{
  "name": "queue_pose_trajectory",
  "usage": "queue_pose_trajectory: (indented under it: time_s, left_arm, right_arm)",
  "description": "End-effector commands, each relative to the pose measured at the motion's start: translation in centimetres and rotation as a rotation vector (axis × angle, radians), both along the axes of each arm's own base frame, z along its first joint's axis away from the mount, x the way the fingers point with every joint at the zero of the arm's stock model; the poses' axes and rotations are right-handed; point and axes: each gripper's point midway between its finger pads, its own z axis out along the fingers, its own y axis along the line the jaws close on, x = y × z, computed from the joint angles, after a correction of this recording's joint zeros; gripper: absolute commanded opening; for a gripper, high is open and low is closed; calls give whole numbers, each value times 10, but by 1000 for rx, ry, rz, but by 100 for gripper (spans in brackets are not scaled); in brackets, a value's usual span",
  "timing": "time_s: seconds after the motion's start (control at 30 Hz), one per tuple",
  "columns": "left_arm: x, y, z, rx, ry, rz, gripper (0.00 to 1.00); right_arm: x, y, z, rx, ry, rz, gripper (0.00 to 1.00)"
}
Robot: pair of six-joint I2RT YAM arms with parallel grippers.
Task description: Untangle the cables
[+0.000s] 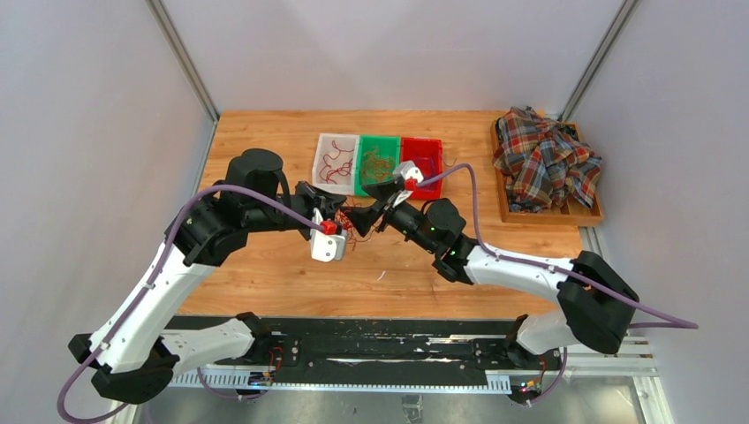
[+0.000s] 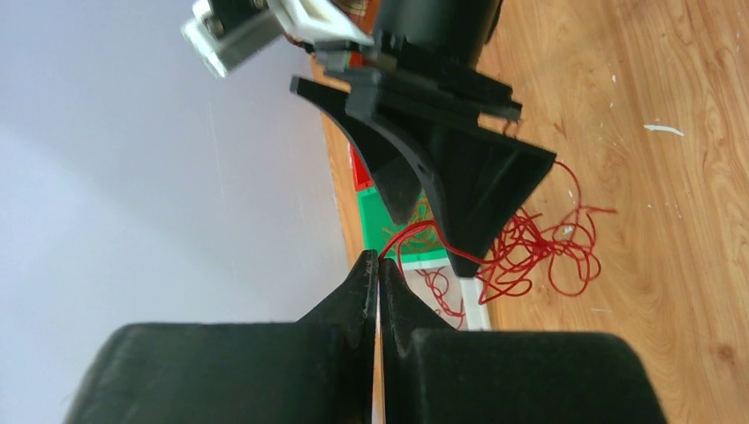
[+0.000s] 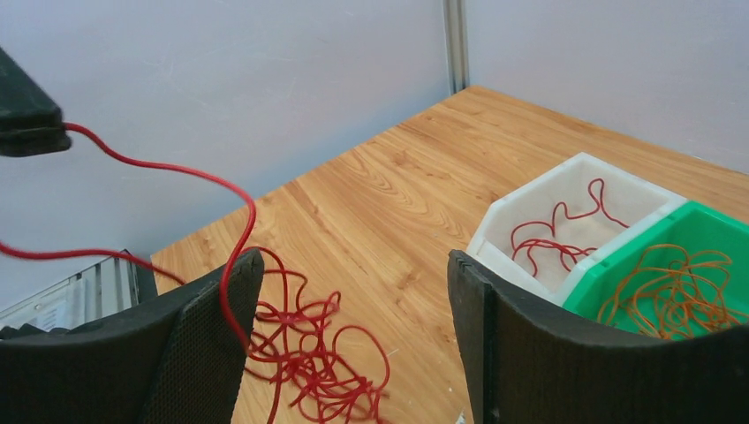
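The cables (image 2: pixel 530 252) we have to sort lie in a loose red bunch on the wooden table (image 1: pixel 397 274), just under the spot where the two arms meet. One red cable (image 3: pixel 177 177) goes up out of the bunch. Its end is pinched in the left gripper (image 2: pixel 378 265), and the two fingers of that gripper are pressed tight together. We think it holds the end up high so that the cable pulls away from the other loops and we can see which one it is. The right gripper (image 3: pixel 353 265) is wide open and has nothing in it. It sits high, right over the bunch, with the lifted cable running down past the inside of one of its fingers (image 3: pixel 203 344). We cannot tell if the cable touches that finger. We think the jaws are open so they can close on the cable lower down, or hold the bunch down while the other arm pulls. A bit farther back there are three bins side by side. The white bin (image 1: pixel 338 136) has some red cords (image 3: pixel 552 234) in it, and the green bin (image 1: pixel 380 137) has orange-brown cords (image 3: pixel 671 283). The red bin (image 1: pixel 422 141) is next to them. We think each colour gets its own bin. Far off to the side, a checked cloth (image 1: pixel 543 159) lies in a wooden tray (image 1: pixel 592 216).
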Motion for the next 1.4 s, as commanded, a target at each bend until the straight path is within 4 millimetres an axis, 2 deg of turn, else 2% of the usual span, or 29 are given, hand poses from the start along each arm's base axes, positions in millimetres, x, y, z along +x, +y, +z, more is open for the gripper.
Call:
queue_pose_trajectory:
  time_s: [0.0,0.17,0.3,0.43,0.57,0.73,0.97,1.17,1.37]
  left_arm:
    - [-4,-14,21,-55,-5,-40,1]
    - [-11,-24,33,-90,19,-62,1]
    - [-16,-26,47,-118,11,-71,1]
    - [-16,-24,67,-138,-48,-73,1]
    - [-13,-22,95,-157,-139,-75,1]
    - [-9,-20,124,-179,-228,-70,0]
    - [-4,-16,160,-264,-329,-35,0]
    - [-2,-10,203,-372,-452,-3,1]
    - [-9,-3,232,-434,-493,8,1]
  right_arm:
    - [-8,23,18,56,-15,61,76]
    - [8,21,6,61,-5,-17,76]
    - [14,17,-15,48,5,-48,76]
    - [16,14,-52,18,43,-54,76]
    - [18,11,-100,-25,107,-77,76]
    - [17,9,-136,-54,162,-80,75]
    - [13,8,-161,-75,204,-77,73]
    - [15,2,-181,-99,235,-109,72]
    - [19,-1,-184,-105,238,-136,72]
